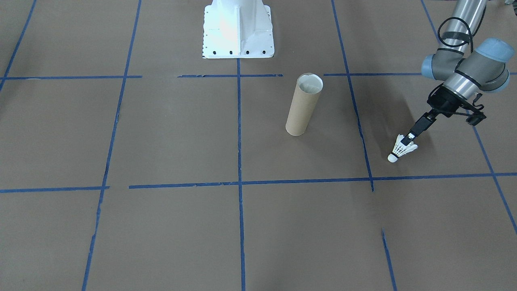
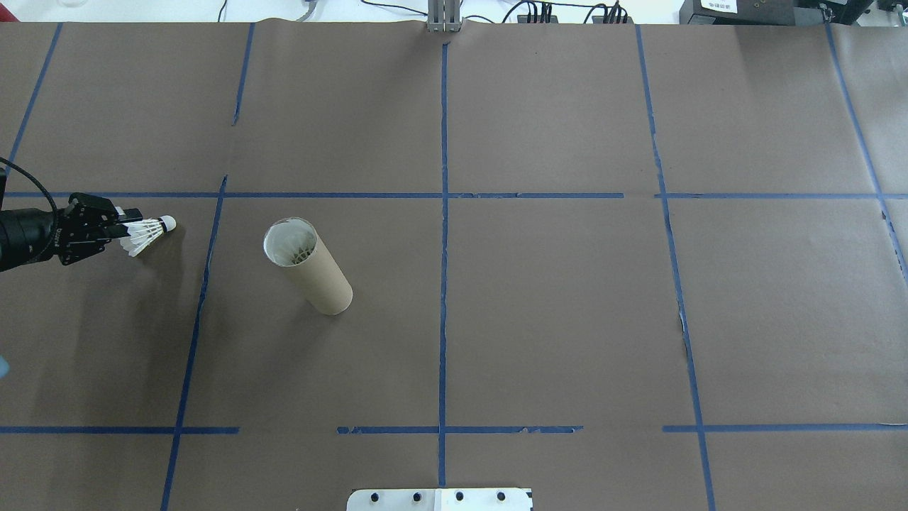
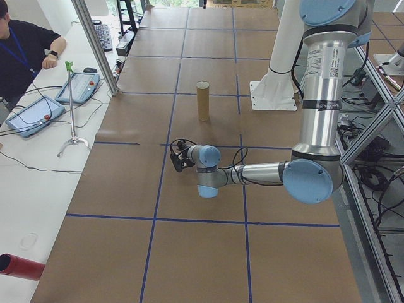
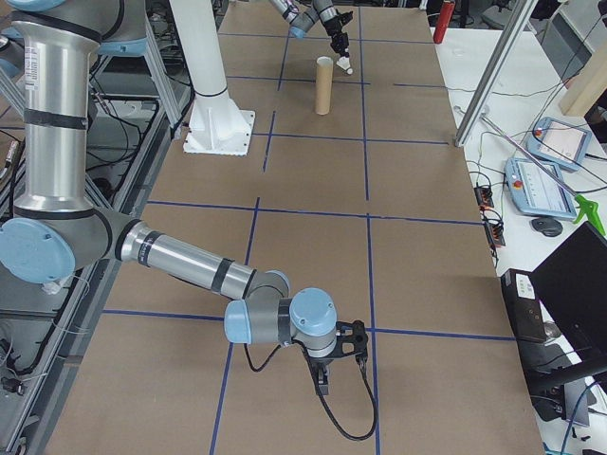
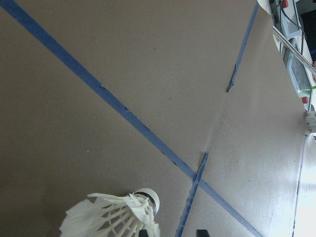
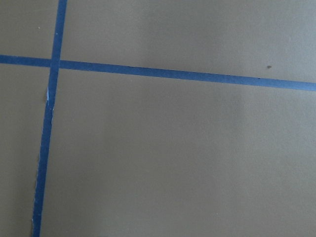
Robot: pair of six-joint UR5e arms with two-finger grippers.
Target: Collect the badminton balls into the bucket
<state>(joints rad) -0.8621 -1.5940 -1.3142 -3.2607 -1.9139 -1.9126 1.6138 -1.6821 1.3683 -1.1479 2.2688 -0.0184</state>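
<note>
The left gripper (image 1: pixel 410 138) is closed on the shuttlecock's (image 1: pixel 401 150) feather skirt, well left of the upright tube (image 2: pixel 308 265). The shuttlecock looks light and crushable, so a gentle pinch suits. The right gripper is empty.

A white feather shuttlecock (image 1: pixel 401 150), cork tip angled down, hangs well aside of the upright brown cardboard tube (image 1: pixel 303 106).

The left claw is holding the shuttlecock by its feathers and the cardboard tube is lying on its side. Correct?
Not quite. The left claw does hold the shuttlecock by its feathers, but the cardboard tube stands upright with its open mouth up, as the exterior left view shows.
</note>
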